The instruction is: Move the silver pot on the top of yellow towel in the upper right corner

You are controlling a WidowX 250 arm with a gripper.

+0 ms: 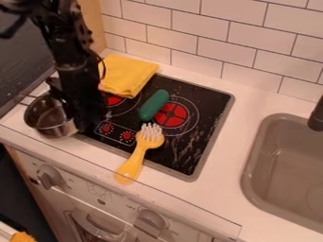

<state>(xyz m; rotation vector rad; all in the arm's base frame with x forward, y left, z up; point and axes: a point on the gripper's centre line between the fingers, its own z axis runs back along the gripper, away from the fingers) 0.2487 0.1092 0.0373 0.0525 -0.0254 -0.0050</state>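
Placement remains outstanding: the silver pot (55, 128) sits at left, off the yellow towel (128, 75), the tool (83, 120) beside its right rim, opening and grip indeterminable.

Pot (45, 124): silver, darker grey inside
Towel (129, 74): plain bright yellow
Gripper (84, 111): black
Stove top (205, 98): black, grey border, pale streaks towards the lower right
Burners (172, 115): red discs crossed by black spokes, thin pale rings around
Printed dials (127, 136): red centres on black
Rounded stick (154, 105): solid dark green
Brush (133, 163): yellow handle and head, white bristles
Worktop (243, 101): off-white, faintly pink
Sink (250, 163): plain grey-brown
Tap (317, 116): black
Wall tiles (200, 24): pinkish white, brick pattern in dark lines
Front knobs (49, 177): grey
Side panel (93, 21): tan
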